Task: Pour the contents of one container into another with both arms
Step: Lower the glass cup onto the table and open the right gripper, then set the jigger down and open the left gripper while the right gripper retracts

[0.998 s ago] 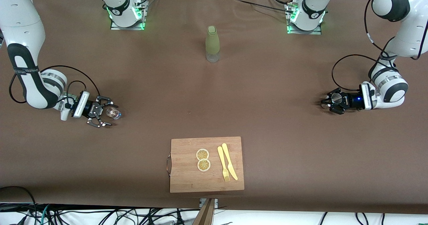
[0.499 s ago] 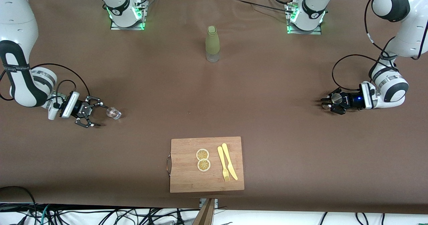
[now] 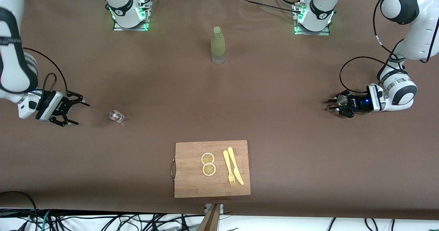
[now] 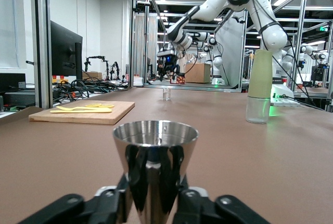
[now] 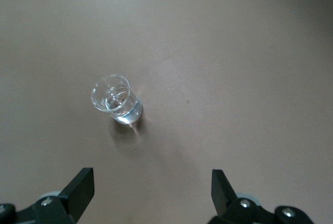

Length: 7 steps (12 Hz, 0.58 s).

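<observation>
A small clear glass [image 3: 116,116] [image 5: 115,98] stands upright on the brown table toward the right arm's end. My right gripper [image 3: 80,113] [image 5: 152,190] is open, a short way from the glass, with nothing between its fingers [image 5: 80,188]. Toward the left arm's end, my left gripper [image 3: 332,105] [image 4: 154,203] is low over the table and opening around a shiny metal cone-shaped cup [image 3: 341,100] [image 4: 155,148], which stands upright. The left wrist view also shows the glass [image 4: 166,94] far off.
A tall olive-green bottle [image 3: 217,45] [image 4: 259,86] with a clear base stands mid-table near the bases. A wooden cutting board [image 3: 192,186] [image 4: 104,116], nearer the front camera, carries two lemon slices [image 3: 208,164] and a yellow fork and knife [image 3: 233,169].
My right gripper drew back from the glass toward its end of the table, fingers open. The glass stayed put. The left gripper with the metal cup barely shifted.
</observation>
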Motion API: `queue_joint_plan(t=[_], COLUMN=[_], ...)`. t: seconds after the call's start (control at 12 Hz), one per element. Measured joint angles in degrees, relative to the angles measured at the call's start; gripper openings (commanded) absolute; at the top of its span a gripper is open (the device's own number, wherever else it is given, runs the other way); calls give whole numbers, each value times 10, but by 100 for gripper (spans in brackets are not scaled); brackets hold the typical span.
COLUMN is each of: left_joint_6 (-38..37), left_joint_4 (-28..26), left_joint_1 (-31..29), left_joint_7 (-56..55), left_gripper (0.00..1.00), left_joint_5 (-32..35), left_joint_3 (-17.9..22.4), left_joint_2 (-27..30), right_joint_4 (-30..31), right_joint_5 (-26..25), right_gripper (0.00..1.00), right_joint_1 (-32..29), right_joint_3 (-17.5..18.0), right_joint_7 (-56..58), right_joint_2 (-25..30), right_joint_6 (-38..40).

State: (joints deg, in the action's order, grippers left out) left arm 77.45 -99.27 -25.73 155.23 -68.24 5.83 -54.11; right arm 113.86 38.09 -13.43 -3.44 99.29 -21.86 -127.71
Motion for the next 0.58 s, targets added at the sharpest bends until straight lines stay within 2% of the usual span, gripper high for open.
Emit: queue_joint_plan(t=[0.08,0.42,0.58], left_joint_6=[0,-1,-1], left_joint_4=[3,19,22], left_joint_1=[0,0,0], left_joint_7=[1,1,1], left_gripper=[100,100,100], left_joint_5=[0,0,4], left_joint_3=[1,10,17], left_joint_2=[-1,-12,-13], right_joint_4=[14,30,31], right_joint_5=[-41,-231,-303], right_gripper=[100,100,100], right_joint_1=[15,74,101], right_joint_3=[0,-5,-6], right_joint_7=[-67,-337,-467], right_joint_2=[27,98,121], right_joint_6=[-5,-13,-2])
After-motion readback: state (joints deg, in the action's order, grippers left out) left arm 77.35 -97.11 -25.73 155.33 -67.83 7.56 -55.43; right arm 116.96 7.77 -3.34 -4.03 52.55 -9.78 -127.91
